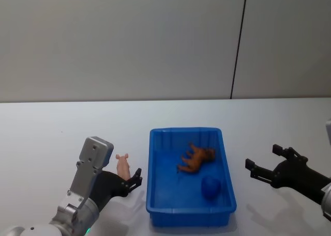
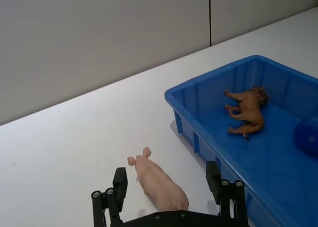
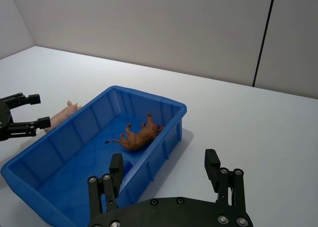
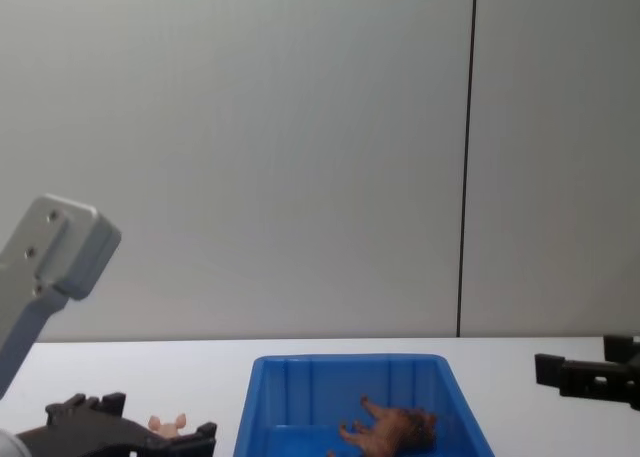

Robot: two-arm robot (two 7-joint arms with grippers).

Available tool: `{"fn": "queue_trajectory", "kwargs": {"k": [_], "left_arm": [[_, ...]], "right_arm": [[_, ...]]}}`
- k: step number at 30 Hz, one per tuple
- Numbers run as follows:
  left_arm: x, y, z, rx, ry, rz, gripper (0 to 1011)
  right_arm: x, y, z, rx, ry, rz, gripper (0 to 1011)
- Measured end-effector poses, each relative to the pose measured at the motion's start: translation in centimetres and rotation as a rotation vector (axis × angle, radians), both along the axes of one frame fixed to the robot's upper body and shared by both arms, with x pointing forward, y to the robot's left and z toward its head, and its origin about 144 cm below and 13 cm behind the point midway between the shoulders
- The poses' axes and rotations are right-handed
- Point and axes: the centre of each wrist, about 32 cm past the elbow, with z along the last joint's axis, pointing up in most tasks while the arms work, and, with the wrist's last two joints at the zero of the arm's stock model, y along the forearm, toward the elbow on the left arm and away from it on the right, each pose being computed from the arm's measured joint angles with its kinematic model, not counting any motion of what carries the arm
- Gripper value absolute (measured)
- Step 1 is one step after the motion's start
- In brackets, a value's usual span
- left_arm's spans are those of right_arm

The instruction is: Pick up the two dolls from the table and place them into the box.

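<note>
The left gripper (image 2: 169, 187) is spread wide and holds nothing; in its own wrist view the two black fingers (image 2: 118, 186) stand on either side of the pink pig (image 2: 158, 181), with clear gaps on both flanks and no contact. In the head view the same gripper sits low over the table (image 1: 46, 132), just beside the left wall of the blue box (image 1: 155, 194).

The pig lies on the white surface, snout pointing away from the gripper, long axis roughly in line with the approach. Judged by look, it is a small moulded toy: light, fairly stiff, with a smooth rounded skin that could slip under pressure. The mid-body, at its widest flanks, appears the soundest place to close on; the ears and snout are too small and tapered to trust. Moderate closing force should suffice, and the short lift over the rim next to it looks undemanding.

The reddish-brown animal (image 1: 196, 159) already lies on its side inside the box, toward the far end. A dark blue rounded object (image 1: 211, 187) rests on the box floor nearer the robot.

The right gripper (image 1: 266, 165) hovers to the right of the box, well apart from it, fingers parted and empty.
</note>
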Motion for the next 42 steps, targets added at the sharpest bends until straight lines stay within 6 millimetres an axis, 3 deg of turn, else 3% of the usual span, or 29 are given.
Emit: {"fn": "queue_trajectory", "kwargs": {"k": [21,34,35,42], "left_arm": [[1.8,1.1,-2.5,0.000,0.054,-0.017,994],[2.3,1.3,-3.6,-0.004,0.067,-0.025,673],[2.4,1.4,-3.7,-0.004,0.068,-0.027,604],[2.5,1.4,-3.9,0.005,0.066,-0.038,400]], "right_arm": [[0.0,0.0,0.0,0.000,0.000,0.000,1001],[0.0,0.0,0.0,0.000,0.001,0.000,1001],[0.0,0.0,0.0,0.000,0.000,0.000,1001],[0.0,0.0,0.0,0.000,0.000,0.000,1001]]}}
